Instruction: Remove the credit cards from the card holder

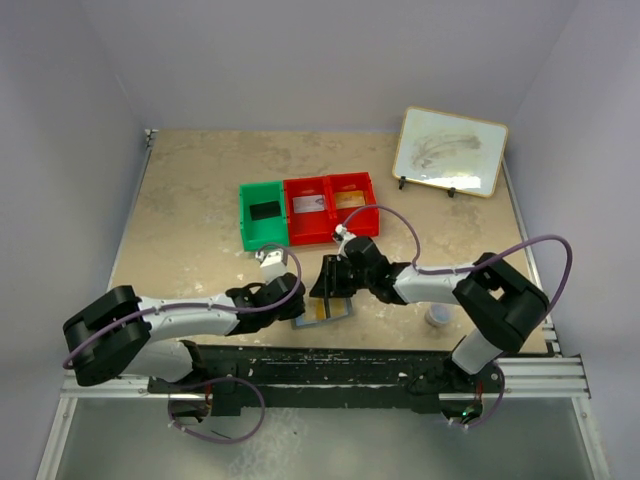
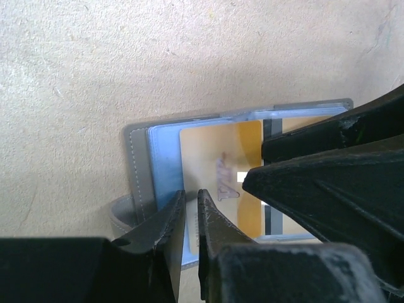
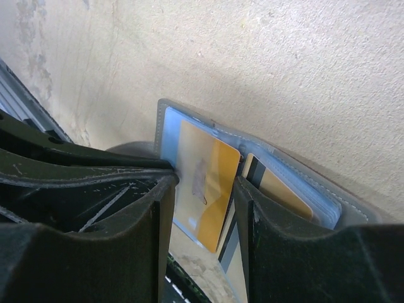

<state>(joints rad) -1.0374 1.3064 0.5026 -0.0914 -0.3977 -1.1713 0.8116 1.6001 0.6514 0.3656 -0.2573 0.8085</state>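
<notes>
The card holder (image 1: pixel 335 312) lies open on the table near the front edge, grey outside (image 2: pixel 136 164) with clear bluish sleeves inside (image 3: pixel 165 129). A gold credit card (image 2: pixel 214 151) sits in its left sleeve and also shows in the right wrist view (image 3: pixel 205 164). A second gold card with a dark stripe (image 3: pixel 278 189) sits in the other sleeve. My left gripper (image 2: pixel 191 197) (image 1: pixel 300 300) is closed on the holder's near sleeve edge. My right gripper (image 3: pixel 202 180) (image 1: pixel 328 290) is down on the holder, with its fingers apart and the gold card showing between them.
A green bin (image 1: pixel 247 215) and two red bins (image 1: pixel 290 215) stand behind the holder, with flat cards inside. A framed whiteboard (image 1: pixel 450 150) leans at the back right. A small round silvery puck (image 1: pixel 438 316) lies just in front of the right forearm. The base rail runs along the near edge.
</notes>
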